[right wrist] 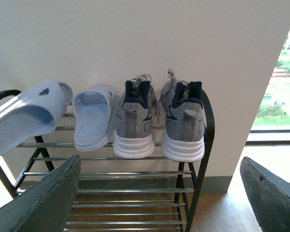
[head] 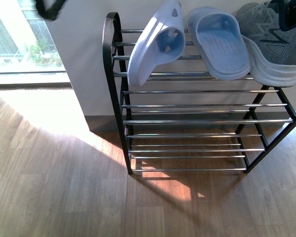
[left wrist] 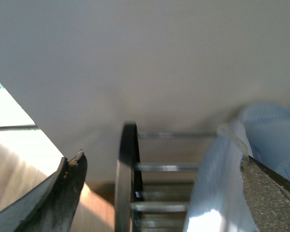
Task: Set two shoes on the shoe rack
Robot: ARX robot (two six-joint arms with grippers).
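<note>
Two grey knit shoes with white soles stand side by side, heels outward, on the top shelf of the shoe rack (right wrist: 135, 192): one shoe (right wrist: 134, 123) and the other shoe (right wrist: 184, 123) at the rack's end post. In the front view only one grey shoe (head: 276, 39) shows, at the top right of the shoe rack (head: 187, 121). My right gripper (right wrist: 159, 193) hangs open in front of the rack, well back from the shoes. My left gripper (left wrist: 162, 193) is open by the rack's other end post (left wrist: 127, 179), with nothing between its fingers.
Two pale blue slides (head: 155, 42) (head: 219, 44) lie on the top shelf beside the shoes; the end one tilts over the edge. The lower chrome shelves hold nothing. A white wall stands behind the rack, with wood floor (head: 54, 187) and a sunlit window (head: 19, 39) at the left.
</note>
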